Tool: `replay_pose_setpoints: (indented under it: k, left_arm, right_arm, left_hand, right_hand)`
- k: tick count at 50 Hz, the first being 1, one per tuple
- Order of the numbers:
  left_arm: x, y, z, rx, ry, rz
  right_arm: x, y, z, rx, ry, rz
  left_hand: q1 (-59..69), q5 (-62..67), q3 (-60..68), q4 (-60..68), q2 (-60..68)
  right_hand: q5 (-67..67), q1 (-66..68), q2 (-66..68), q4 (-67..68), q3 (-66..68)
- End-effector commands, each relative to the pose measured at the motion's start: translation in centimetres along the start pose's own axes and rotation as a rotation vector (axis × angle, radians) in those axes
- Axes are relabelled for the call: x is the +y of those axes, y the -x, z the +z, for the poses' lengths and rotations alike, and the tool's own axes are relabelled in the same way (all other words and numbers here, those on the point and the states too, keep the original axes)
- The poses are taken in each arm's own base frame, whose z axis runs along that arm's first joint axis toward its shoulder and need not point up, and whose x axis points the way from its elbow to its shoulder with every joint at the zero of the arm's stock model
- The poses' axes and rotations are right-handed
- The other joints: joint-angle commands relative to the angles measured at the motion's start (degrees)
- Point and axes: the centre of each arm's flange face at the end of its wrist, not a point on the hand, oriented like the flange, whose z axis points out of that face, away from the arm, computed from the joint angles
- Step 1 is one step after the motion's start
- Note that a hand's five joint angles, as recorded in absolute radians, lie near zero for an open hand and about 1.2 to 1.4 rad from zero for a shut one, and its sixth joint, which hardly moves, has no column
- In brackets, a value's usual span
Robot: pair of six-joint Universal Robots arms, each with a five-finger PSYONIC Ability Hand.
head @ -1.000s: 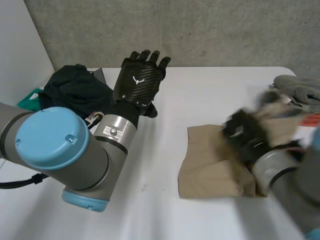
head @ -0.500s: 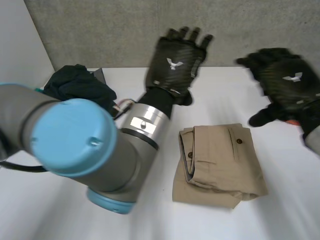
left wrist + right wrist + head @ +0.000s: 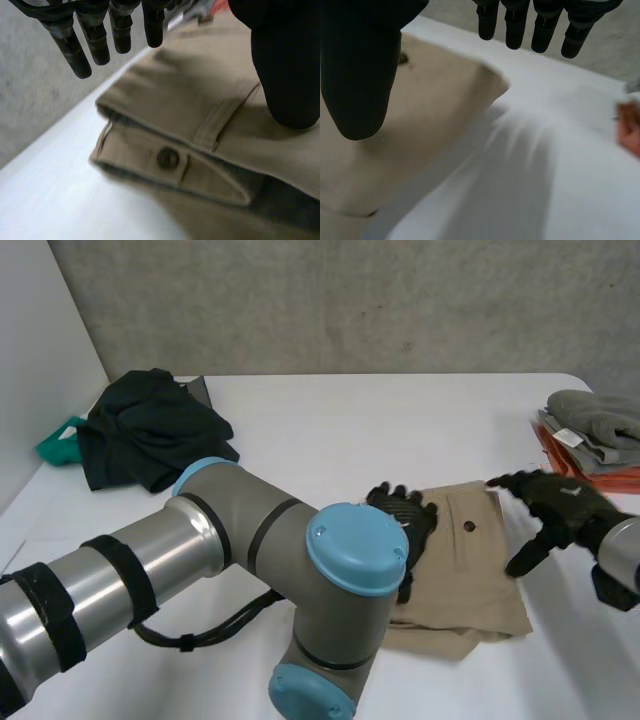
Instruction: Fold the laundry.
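Folded tan trousers (image 3: 470, 575) lie on the white table (image 3: 330, 440), right of the middle. My left hand (image 3: 405, 520) is open at the fold's left edge. In the left wrist view its straight fingers (image 3: 95, 40) point past the trousers' far edge, and its thumb (image 3: 285, 65) rests on the tan trousers (image 3: 200, 115). My right hand (image 3: 558, 505) is open at the trousers' right edge. In the right wrist view its fingers (image 3: 540, 25) point past the tan trousers' (image 3: 435, 95) corner and its thumb (image 3: 360, 75) hangs over the cloth.
A dark crumpled garment (image 3: 150, 430) and a green cloth (image 3: 60, 445) lie at the far left. A stack of folded grey and orange clothes (image 3: 600, 425) sits at the right edge, close to my right hand. My left arm (image 3: 200, 560) crosses the table's front.
Both hands have come down from the air to the folded trousers, left at the left edge, right at the right edge. The left arm has swung across the front.
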Motion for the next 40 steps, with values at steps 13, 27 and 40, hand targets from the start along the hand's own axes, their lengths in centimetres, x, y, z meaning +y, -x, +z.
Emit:
replay_pose_setpoints:
  k: [13, 27, 40]
  left_arm:
    - [0.0, 2.5, -1.2, -0.024, 0.103, 0.066]
    - [-10.3, 8.6, -5.4, -0.008, -0.279, -0.053]
    - [-11.3, 9.1, -9.5, 0.368, -0.378, -0.158]
  right_arm:
    - [1.6, 1.3, 1.9, -0.005, 0.069, -0.233]
    - [-1.9, 4.8, -4.8, 0.049, -0.127, -0.398]
    - [5.9, 10.5, -6.9, -0.054, -0.132, -0.415]
  left_hand:
    - [3.9, 2.4, 2.8, 3.3, 3.1]
    - [1.9, 0.4, 0.7, 1.3, 1.1]
    - [2.1, 0.5, 0.9, 1.4, 1.2]
  right_hand:
    - [-2.5, -2.7, -1.9, -1.8, -1.9]
    - [-2.5, -2.7, -1.9, -1.8, -1.9]
    - [-2.5, -2.7, -1.9, -1.8, -1.9]
